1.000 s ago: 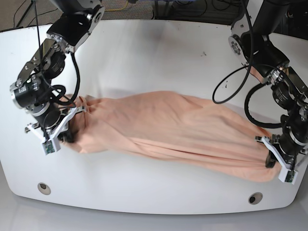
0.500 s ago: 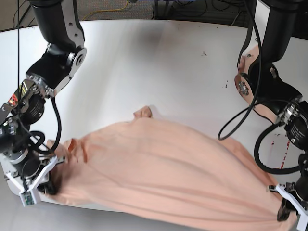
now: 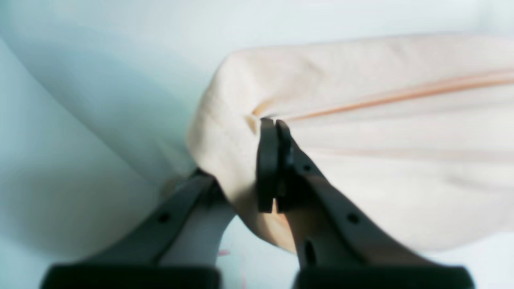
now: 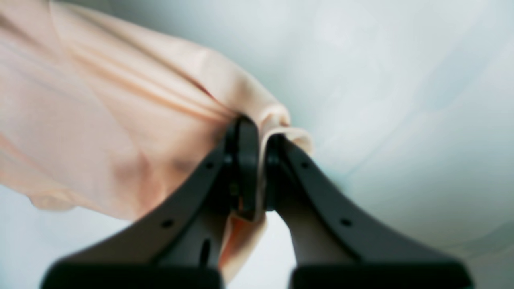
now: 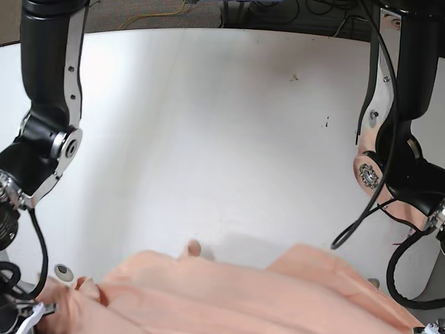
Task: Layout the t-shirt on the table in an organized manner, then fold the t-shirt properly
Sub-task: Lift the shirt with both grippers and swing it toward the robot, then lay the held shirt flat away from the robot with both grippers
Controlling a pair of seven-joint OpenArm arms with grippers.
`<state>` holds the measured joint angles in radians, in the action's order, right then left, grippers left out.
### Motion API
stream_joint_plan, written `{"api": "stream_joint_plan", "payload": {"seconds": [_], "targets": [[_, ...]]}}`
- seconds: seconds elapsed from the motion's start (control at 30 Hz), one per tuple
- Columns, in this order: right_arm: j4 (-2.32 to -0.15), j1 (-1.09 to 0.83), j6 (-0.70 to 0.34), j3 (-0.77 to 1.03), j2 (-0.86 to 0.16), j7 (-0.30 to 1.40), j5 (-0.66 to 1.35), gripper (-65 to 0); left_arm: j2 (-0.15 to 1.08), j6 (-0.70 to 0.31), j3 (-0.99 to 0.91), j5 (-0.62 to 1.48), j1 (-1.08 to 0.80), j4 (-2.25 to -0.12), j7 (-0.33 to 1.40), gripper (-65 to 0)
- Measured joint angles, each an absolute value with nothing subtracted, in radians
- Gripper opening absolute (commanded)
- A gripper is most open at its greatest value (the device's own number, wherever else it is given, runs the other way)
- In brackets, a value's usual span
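Both pincers, left gripper point(image 3: 273, 132) and right gripper point(image 4: 257, 140), are clenched on the soft peach cotton t-shirt point(image 5: 243, 296), stretched aloft over the glossy white table point(image 5: 208, 139); neither laid out nor folded yet.

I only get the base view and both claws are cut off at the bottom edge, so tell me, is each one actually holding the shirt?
Observer: Yes for the left claw; its fingers are pressed together on a fold of the shirt.
Operator: And the other one?
Observer: The right claw is shut on a bunched edge of the shirt, with cloth hanging down between its fingers.
Operator: Any bear print showing?
Observer: None; both wrist views show only plain peach cloth against the white table.
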<state>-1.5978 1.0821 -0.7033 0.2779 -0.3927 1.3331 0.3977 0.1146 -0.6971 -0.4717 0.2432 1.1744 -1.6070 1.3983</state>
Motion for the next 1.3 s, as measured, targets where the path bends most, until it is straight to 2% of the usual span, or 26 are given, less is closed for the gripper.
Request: {"api": "stream_joint_plan", "payload": {"seconds": [0.23, 0.5, 0.87, 1.07, 1.3], "targets": [[-1.58, 1.142, -0.703, 0.237, -0.422, 1.327, 0.401, -63.3, 0.114, -0.698, -0.471, 0.244, 1.175, -1.607, 1.399, -65.0], [-1.649, 1.032, -0.7, 0.233, -0.42, 1.337, 0.397, -63.3, 0.112, -0.697, -0.471, 0.246, 1.076, -1.63, 1.399, -65.0], [-1.797, 0.589, -0.699, 0.328, -0.373, 1.346, 0.409, -63.4, 0.109, -0.697, -0.47, 0.248, 0.786, -1.761, 1.398, -65.0], [-1.805, 0.314, -0.699, 0.416, -0.307, 1.304, 0.464, -63.4, 0.109, -0.698, -0.47, 0.244, 0.54, -1.809, 1.368, -65.0], [-1.798, 0.03, -0.699, 0.417, -0.251, 1.198, 0.458, -63.4, 0.102, -0.698, -0.476, 0.238, 0.225, -1.817, 1.272, -65.0]]}}
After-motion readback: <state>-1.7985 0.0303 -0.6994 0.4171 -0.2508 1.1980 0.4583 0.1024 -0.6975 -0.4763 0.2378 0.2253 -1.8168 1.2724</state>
